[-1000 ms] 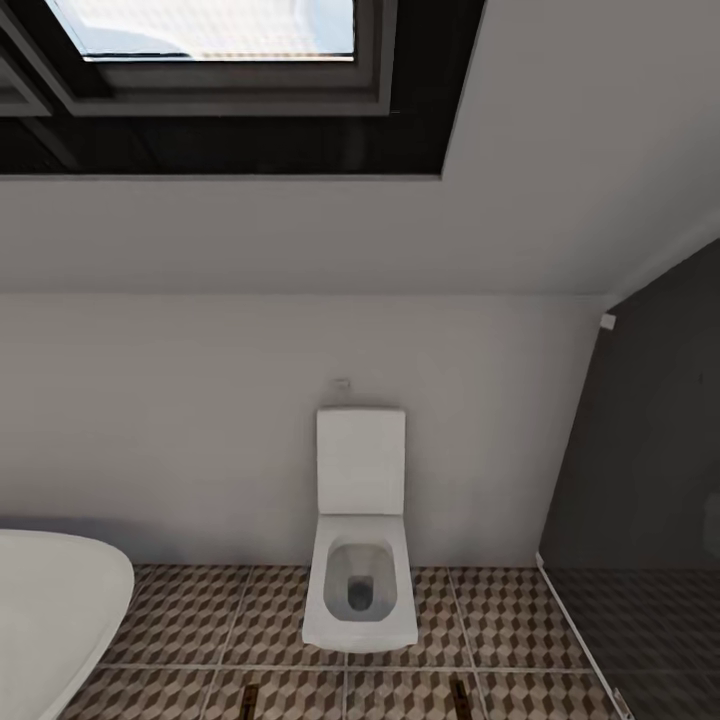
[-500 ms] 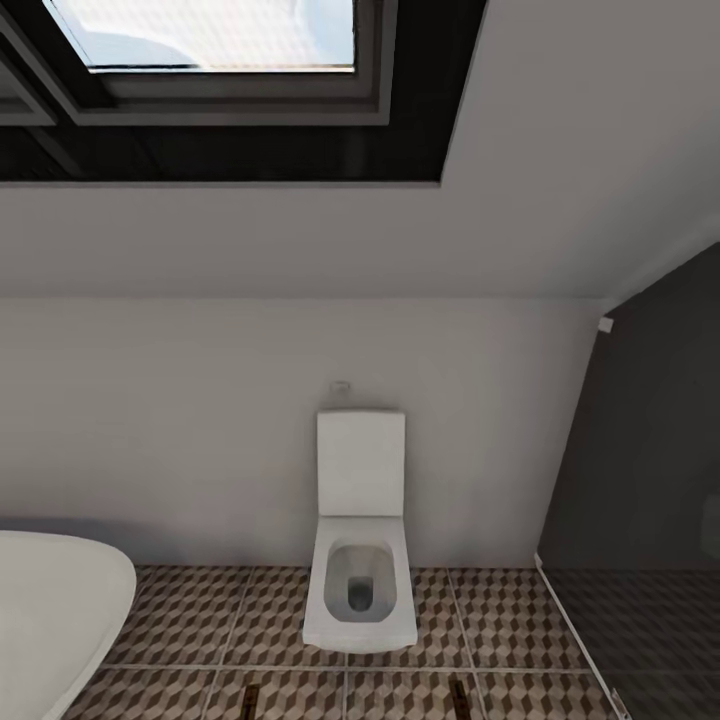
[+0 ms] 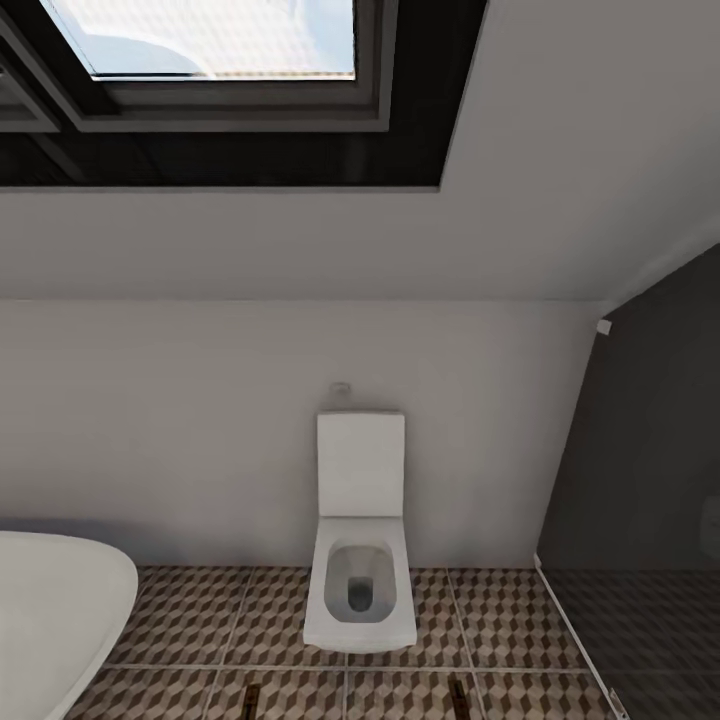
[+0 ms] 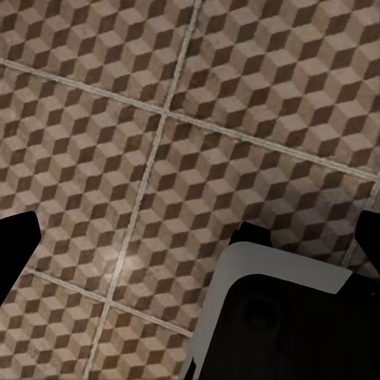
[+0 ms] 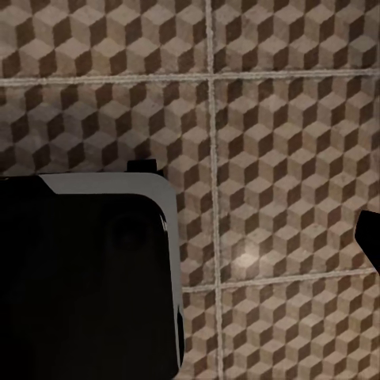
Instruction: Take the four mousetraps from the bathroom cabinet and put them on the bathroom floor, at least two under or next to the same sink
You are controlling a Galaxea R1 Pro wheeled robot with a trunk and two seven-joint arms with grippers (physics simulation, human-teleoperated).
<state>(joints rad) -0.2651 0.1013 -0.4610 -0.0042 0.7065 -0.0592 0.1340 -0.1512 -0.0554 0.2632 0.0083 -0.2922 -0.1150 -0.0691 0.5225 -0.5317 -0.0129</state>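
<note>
The mousetraps, the cabinet and the bathroom sink are out of view. The bathroom floor [image 3: 500, 620], tiled in a brown-and-beige cube pattern with pale grout, runs along the bottom of the head view. In the left wrist view my left gripper [image 4: 190, 237] hangs open over the bathroom floor [image 4: 119, 119], its dark fingertips [image 4: 14, 241] far apart at the picture's edges, nothing between them. My right gripper [image 5: 190, 237] also hangs over bare tiles [image 5: 285, 119]. One dark fingertip [image 5: 370, 236] shows at the edge; the other is lost against the robot's black body.
A white toilet [image 3: 360, 560] stands against the pale wall ahead. A white bathtub rim [image 3: 60, 610] curves in at the left, and a dark glass shower screen [image 3: 640, 480] closes the right. Overhead is a dark-framed window [image 3: 220, 60]. The robot's black-and-white base [image 4: 277, 317] sits close under both grippers.
The whole head picture has slid down a few pixels, so the camera has moved slightly. Nothing in the room has shifted.
</note>
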